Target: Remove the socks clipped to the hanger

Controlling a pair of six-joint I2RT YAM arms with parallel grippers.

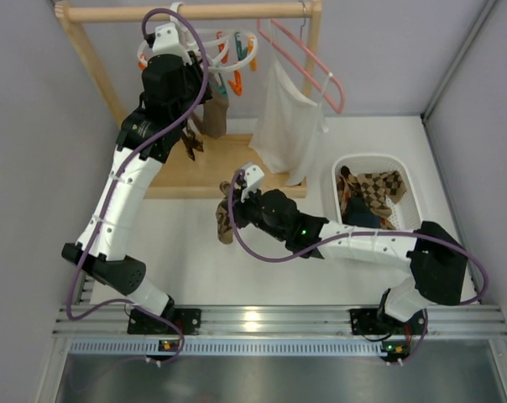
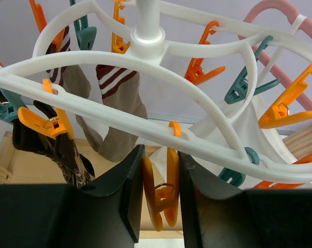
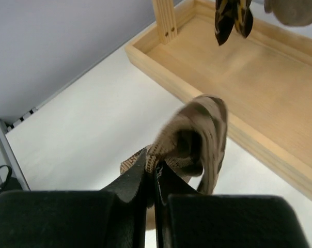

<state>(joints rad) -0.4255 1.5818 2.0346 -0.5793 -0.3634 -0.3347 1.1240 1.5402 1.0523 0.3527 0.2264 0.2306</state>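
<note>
The left gripper (image 2: pixel 160 151) is reaching up under the white hanger (image 2: pixel 145 129), its jaws partly closed around an orange clip (image 2: pixel 161 196) that is hanging between them, with each finger touching one side of the clip. Just beyond and left of this gripper, a brown sock (image 2: pixel 120 119) with a striped cuff is hanging from the ring, and a dark patterned sock (image 2: pixel 68 155) is dangling from another orange clip further left. A pink hanger (image 2: pixel 280 10) and a white cloth (image 2: pixel 269 134) are hanging to its right.

The right gripper (image 3: pixel 152 165) is fully closed, pinching a tan patterned sock (image 3: pixel 202 129) that is drooping ahead of its fingertips above the white table (image 3: pixel 83 119). The wooden rack base (image 3: pixel 259 67) is lying just beyond it. Behind this gripper, to its right, a white basket (image 1: pixel 354 161) is holding more patterned socks (image 1: pixel 379 189)
</note>
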